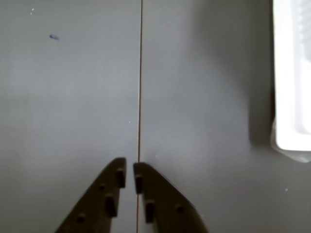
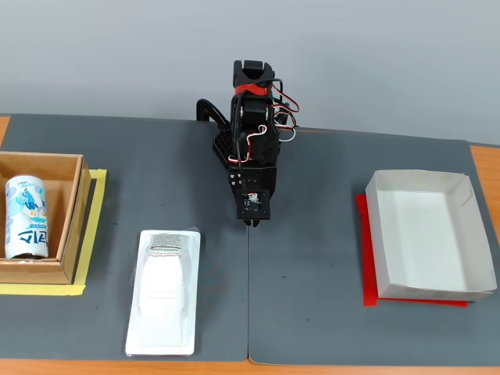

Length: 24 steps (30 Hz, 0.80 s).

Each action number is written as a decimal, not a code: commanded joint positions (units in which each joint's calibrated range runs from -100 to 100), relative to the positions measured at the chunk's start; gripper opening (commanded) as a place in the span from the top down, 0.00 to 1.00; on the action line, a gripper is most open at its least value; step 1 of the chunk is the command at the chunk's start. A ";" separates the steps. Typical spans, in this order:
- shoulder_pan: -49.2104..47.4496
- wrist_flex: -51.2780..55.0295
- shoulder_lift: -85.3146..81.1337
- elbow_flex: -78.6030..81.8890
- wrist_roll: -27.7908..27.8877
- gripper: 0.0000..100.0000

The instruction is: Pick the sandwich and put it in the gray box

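From my fixed view the arm [image 2: 251, 133] sits folded at the upper middle of the frame, its gripper [image 2: 251, 223] pointing down over the seam between the two dark grey mats [image 2: 312, 273]. In the wrist view the gripper [image 1: 129, 171] comes in from the bottom edge with its two fingertips nearly together, only a thin slit between them and nothing held; it hangs right over the seam line, which runs straight up the frame.

The sandwich [image 2: 166, 291] lies flat in the lower left of the fixed view, its long axis running up and down the frame, with the small grey label at its upper end. It is below and to the left of the gripper, clear of it with bare mat between. In the wrist view I see only a white edge of it, the sandwich [image 1: 291, 77], along the right border, apart from the fingers.

The gray box [image 2: 469, 234] rests on the right side of the fixed view on a red patch [image 2: 364, 266], open and empty, well apart from the gripper on the opposite side from the sandwich. A brown wooden box [image 2: 72, 211] at the left edge holds a drink can [image 2: 25, 216] and sits on yellow tape [image 2: 92, 226].
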 commanded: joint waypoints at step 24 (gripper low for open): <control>-0.08 -0.46 -0.17 -0.40 0.34 0.98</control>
